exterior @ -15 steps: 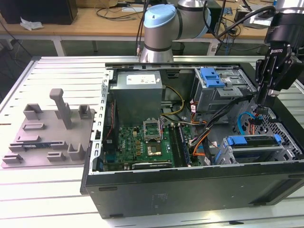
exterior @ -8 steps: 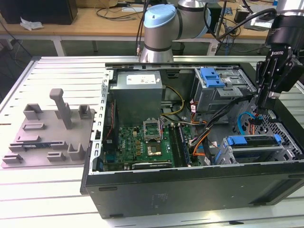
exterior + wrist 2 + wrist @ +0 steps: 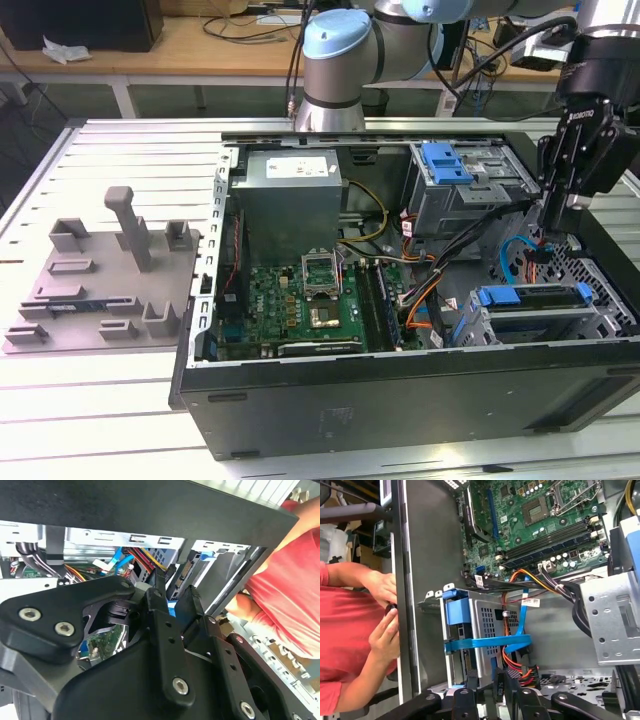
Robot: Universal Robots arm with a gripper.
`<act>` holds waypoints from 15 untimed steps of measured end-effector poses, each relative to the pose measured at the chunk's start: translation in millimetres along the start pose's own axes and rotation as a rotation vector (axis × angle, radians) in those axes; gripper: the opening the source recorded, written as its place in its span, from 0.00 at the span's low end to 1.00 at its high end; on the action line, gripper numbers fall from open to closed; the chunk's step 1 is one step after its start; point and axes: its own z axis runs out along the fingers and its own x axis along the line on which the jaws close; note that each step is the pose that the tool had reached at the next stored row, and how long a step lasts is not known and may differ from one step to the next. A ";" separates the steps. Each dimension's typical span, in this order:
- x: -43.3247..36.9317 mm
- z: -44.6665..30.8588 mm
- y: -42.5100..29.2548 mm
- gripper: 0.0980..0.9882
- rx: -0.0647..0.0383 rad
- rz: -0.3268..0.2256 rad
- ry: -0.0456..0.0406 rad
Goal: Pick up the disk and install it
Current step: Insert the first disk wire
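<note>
We find the gripper (image 3: pixel 556 232) lowered into the open computer case (image 3: pixel 400 400) at its 3 o'clock side.
In the second wrist view we see the disk (image 3: pixel 191 572) edge-on just beyond the claw, silver with a blue frame. We cannot tell whether the claw is apart or clamped on it. In the exterior view the drive cage (image 3: pixel 540 318) sits at 4 o'clock of the case, the motherboard (image 3: pixel 300 300) at 7 o'clock and the power supply (image 3: pixel 290 185) at 11 o'clock. A person's hands are held together beyond the case's outer wall.
</note>
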 end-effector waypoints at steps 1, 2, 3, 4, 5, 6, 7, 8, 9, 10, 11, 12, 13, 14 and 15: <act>-1.0 0.3 0.0 0.28 0.000 0.000 0.0000; -2.2 1.2 -0.1 0.28 0.000 0.000 0.0000; -3.1 2.0 -0.2 0.28 0.000 0.000 0.0000; -4.5 3.4 -0.6 0.28 0.000 0.000 0.0000; -5.0 4.0 -0.8 0.28 0.000 0.000 0.0000; -5.5 4.6 -0.8 0.28 0.000 0.000 0.0004; -5.5 4.5 -0.9 0.28 0.000 0.000 0.0018; -5.5 4.5 -0.9 0.28 0.000 0.000 0.0018; -5.6 4.5 -0.9 0.28 0.000 0.000 0.0017; -5.9 4.5 -0.8 0.28 0.000 0.000 0.0014; -6.2 4.3 -0.8 0.28 0.000 0.000 0.0014; -6.6 3.9 -0.6 0.28 0.001 0.000 0.0015; -7.8 3.1 -0.3 0.28 0.003 -0.002 0.0017; -8.6 2.5 0.0 0.28 0.004 -0.002 0.0016; -9.2 2.0 0.2 0.28 0.006 -0.003 0.0016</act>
